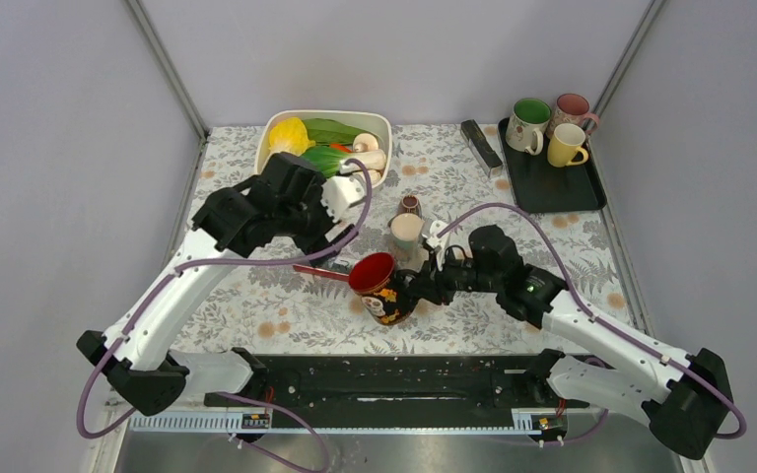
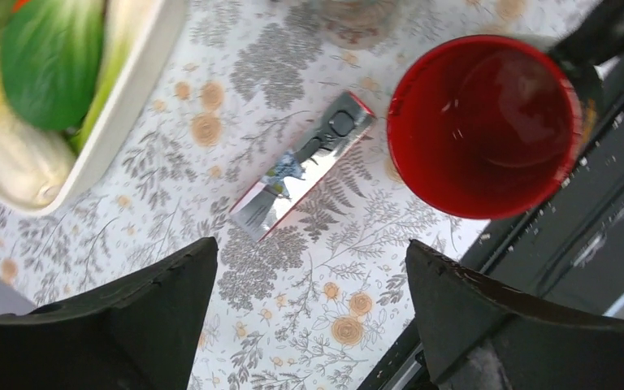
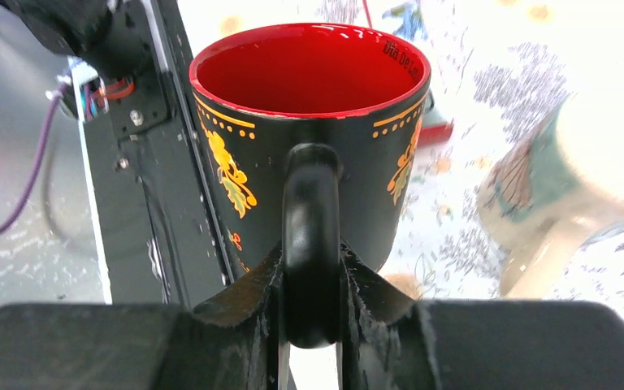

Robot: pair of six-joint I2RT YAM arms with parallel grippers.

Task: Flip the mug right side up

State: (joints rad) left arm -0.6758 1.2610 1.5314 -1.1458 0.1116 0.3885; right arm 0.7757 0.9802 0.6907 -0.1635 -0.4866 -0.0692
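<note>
The black mug [image 1: 382,288] with a red inside and orange patterns is tilted, its mouth facing up and left, near the table's front edge. My right gripper [image 1: 416,286] is shut on its black handle [image 3: 312,236]; the mug [image 3: 309,130] fills the right wrist view. My left gripper [image 1: 330,222] is open and empty, hovering behind and left of the mug. In the left wrist view the mug's red mouth [image 2: 483,122] shows at upper right, beyond my open gripper [image 2: 313,305].
A red-edged silver flat packet [image 2: 305,162] lies on the floral cloth left of the mug. A small cream cup [image 1: 406,230] and a little vase [image 1: 410,206] stand just behind it. A white dish of vegetables [image 1: 327,143] is at the back, a black tray of mugs [image 1: 550,163] back right.
</note>
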